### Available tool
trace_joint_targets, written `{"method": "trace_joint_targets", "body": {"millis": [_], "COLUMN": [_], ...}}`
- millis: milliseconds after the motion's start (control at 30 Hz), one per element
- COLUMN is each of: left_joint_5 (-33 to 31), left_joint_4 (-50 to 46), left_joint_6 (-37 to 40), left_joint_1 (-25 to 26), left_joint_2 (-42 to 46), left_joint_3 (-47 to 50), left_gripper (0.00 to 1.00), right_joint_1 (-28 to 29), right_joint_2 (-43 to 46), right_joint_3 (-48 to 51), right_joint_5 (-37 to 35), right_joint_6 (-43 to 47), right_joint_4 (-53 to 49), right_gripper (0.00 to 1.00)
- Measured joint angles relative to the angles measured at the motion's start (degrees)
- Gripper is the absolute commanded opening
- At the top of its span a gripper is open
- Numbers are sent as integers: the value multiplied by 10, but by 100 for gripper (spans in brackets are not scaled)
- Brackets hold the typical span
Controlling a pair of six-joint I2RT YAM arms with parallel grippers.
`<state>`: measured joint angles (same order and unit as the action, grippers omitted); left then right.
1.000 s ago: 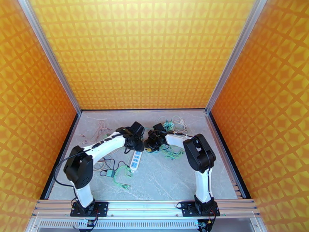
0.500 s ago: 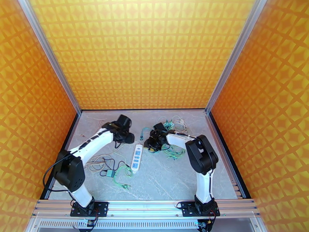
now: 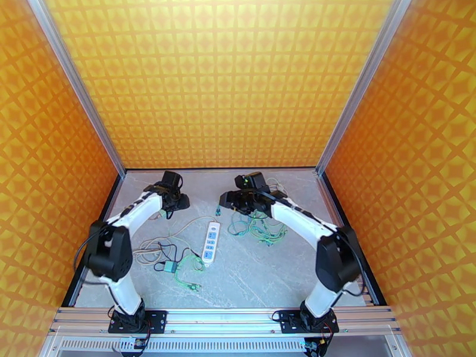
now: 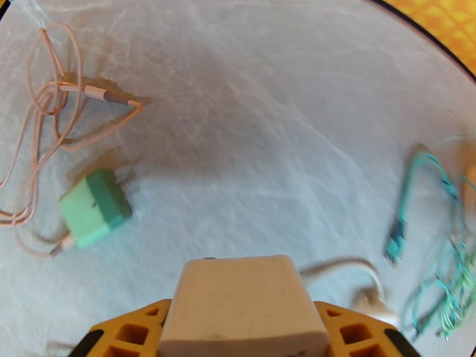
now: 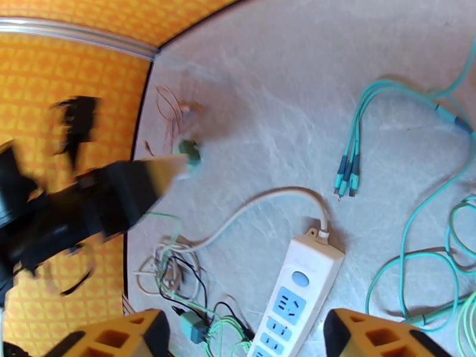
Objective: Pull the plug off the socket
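Above the table (image 3: 256,281), left claw (image 4: 244,337) grips the plug (image 4: 241,296); right claw (image 5: 247,337) gapes wide

The tabletop (image 3: 279,281) lies bare at 4 o'clock of the power strip (image 3: 209,242), leaving a tool open passage there. At its 2 o'clock, green cables (image 3: 259,227) clutter the way, and tangled wires (image 3: 169,260) crowd 8 o'clock.

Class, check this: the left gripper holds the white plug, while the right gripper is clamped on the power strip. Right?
Not quite. The right wrist view shows the right gripper open, its jaws wide apart above the power strip, gripping nothing. The left gripper does hold the white plug.
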<state>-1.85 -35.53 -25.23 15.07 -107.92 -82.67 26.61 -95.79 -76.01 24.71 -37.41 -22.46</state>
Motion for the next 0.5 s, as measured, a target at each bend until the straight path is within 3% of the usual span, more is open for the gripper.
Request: {"method": "trace_joint_targets", "body": {"millis": [333, 500], "left_joint_5": [-15, -20], "left_joint_4": [88, 112], "left_joint_6": [2, 9], "left_joint_1": [0, 0], "left_joint_2": [-98, -114], "left_joint_3": [-49, -52], "left_gripper": [48, 54], "right_joint_1": [-14, -20], "right_joint_2": [103, 143], "right_joint_3": [62, 72], "right_joint_5": [-115, -206], "right_joint_6": [15, 26], "right_joint_4": [-8, -45], "right_gripper": [97, 98]}}
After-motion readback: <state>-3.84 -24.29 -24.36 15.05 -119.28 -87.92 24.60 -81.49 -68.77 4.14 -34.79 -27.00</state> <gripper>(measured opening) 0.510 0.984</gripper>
